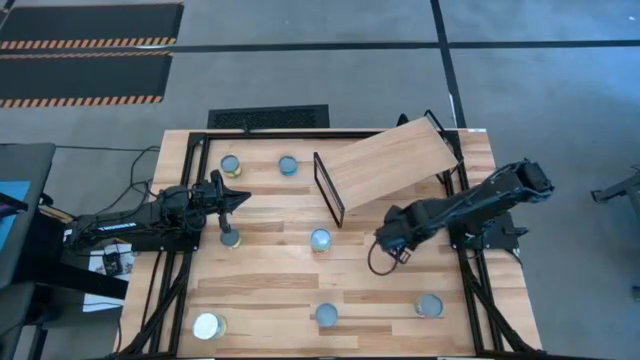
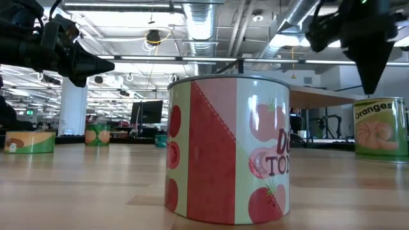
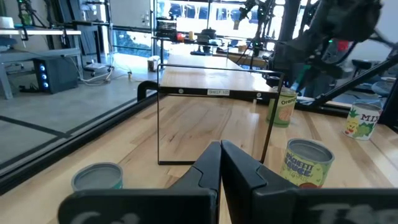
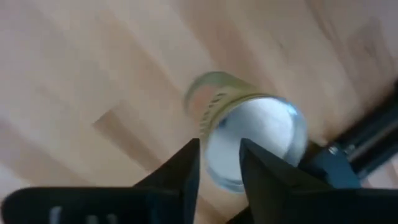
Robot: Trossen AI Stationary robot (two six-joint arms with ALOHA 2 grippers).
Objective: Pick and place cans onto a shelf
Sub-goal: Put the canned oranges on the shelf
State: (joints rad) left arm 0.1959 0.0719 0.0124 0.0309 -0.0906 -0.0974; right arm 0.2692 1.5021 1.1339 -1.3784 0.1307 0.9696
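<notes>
Hovering over the centre-right of the high view, the right gripper [image 1: 383, 243] is sitting just beside the low end of the shelf [image 1: 390, 165], its fingers [image 4: 180, 171] standing apart with a gap between them and holding nothing. Its wrist camera is looking down on a silver-topped can [image 4: 252, 140] next to a black frame bar. The left gripper [image 1: 243, 198] is waiting at centre left, fingers pressed together and empty. The shelf is lying slanted across the upper middle of the surface [image 1: 270, 280], its black frame [image 1: 329, 188] at the lower-left end. Eight cans are standing scattered on the surface: two at upper left [image 1: 231, 165], [image 1: 288, 165], one under each arm [image 1: 230, 238], one at centre [image 1: 320, 239], and three along the bottom [image 1: 207, 326], [image 1: 326, 315], [image 1: 429, 306]. No can is showing on the shelf.
</notes>
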